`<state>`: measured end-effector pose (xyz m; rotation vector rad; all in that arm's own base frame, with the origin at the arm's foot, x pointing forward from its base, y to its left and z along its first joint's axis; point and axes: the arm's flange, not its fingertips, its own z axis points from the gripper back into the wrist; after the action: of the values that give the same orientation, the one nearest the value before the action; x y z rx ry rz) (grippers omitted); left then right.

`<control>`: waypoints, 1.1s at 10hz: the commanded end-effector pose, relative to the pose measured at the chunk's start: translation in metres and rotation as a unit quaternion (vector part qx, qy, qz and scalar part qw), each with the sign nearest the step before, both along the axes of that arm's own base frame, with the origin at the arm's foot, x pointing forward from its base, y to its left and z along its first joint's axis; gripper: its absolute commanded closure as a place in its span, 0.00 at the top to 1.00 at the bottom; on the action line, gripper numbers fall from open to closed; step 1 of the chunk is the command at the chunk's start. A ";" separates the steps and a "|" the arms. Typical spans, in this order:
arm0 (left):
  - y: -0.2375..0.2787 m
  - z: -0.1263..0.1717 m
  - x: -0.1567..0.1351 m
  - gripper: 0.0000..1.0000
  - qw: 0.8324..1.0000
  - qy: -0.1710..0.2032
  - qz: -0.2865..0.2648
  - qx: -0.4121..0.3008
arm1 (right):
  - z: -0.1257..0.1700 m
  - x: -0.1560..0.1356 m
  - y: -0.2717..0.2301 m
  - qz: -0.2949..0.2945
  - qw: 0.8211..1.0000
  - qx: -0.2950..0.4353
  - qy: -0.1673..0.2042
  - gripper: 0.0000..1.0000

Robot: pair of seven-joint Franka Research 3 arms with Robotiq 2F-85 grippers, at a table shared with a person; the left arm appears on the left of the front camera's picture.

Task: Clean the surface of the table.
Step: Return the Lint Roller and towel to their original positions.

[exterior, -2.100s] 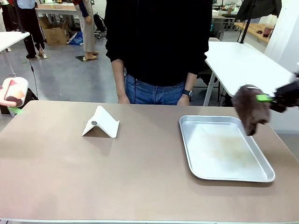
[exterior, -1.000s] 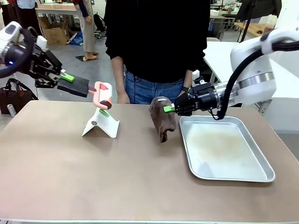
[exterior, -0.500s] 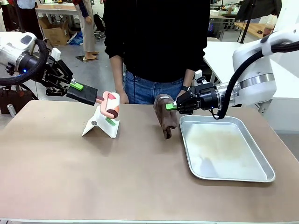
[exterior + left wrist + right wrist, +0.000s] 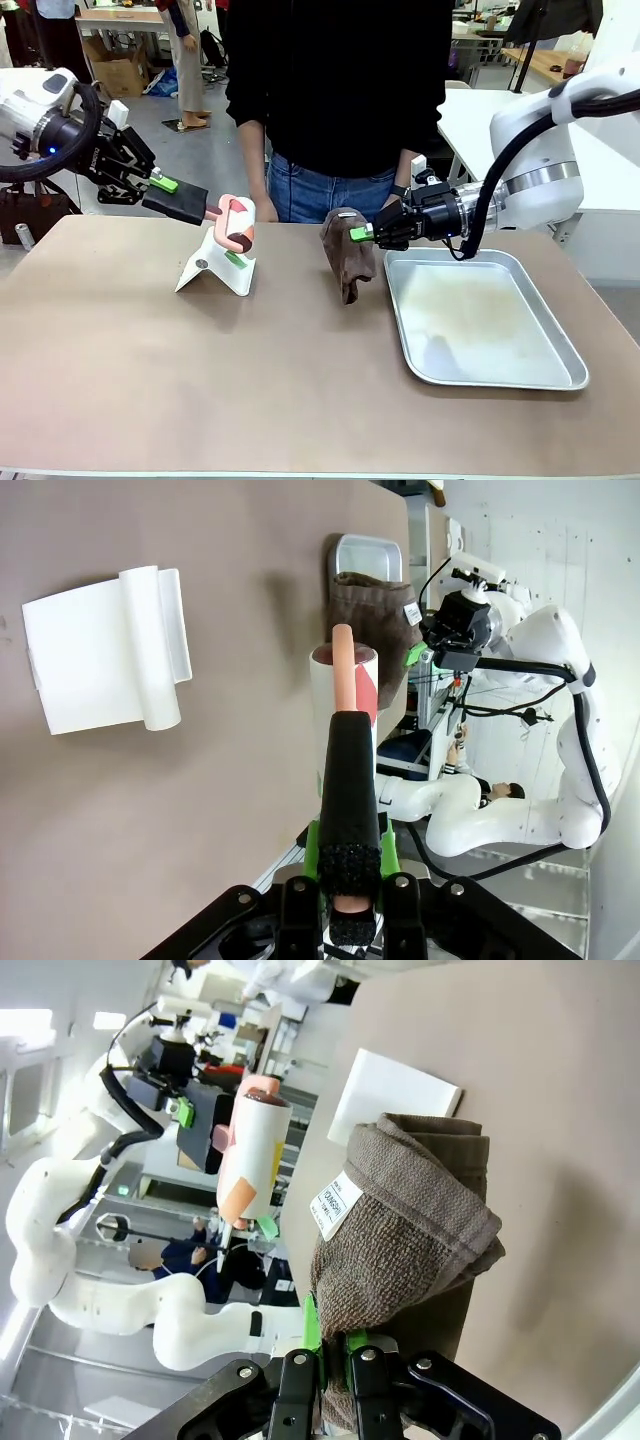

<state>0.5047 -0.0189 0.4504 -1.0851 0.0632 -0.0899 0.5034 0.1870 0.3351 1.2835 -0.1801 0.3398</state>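
I have the right gripper clamped on a brown cloth hanging just left of the metal tray; the left gripper is clamped on the black handle of a lint roller above the white stand, further left of the tray; the table spreads under all of it, rigid and matte, nothing to grasp; I judge the soft, limp cloth will drape and drag flat

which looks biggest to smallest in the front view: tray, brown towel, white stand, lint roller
1. tray
2. and 3. white stand and brown towel: look about alike, too close to rank
4. lint roller
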 end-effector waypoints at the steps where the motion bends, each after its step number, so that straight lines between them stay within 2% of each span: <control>1: -0.009 -0.007 0.005 0.22 0.999 -0.003 -0.031 0.024 | 0.000 -0.005 0.020 -0.047 0.999 -0.014 0.020 0.10; 3: -0.017 -0.013 0.015 0.22 0.997 -0.006 -0.024 0.067 | -0.011 -0.019 0.029 -0.083 0.994 -0.039 0.063 0.10; 6: -0.027 -0.021 0.048 0.22 0.996 0.024 -0.027 0.087 | -0.012 -0.040 0.039 -0.100 0.990 -0.062 0.076 0.10; 8: -0.040 -0.029 0.067 0.22 0.992 0.033 -0.002 0.124 | -0.015 -0.050 0.042 -0.087 0.990 -0.070 0.082 0.10; 11: -0.050 -0.036 0.083 0.22 0.985 0.042 0.013 0.167 | -0.019 -0.054 0.041 -0.082 0.990 -0.077 0.087 0.10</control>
<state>0.5836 -0.0649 0.4091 -0.7902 0.1210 -0.0235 0.4517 0.2271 0.3122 1.1433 -0.1076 0.1206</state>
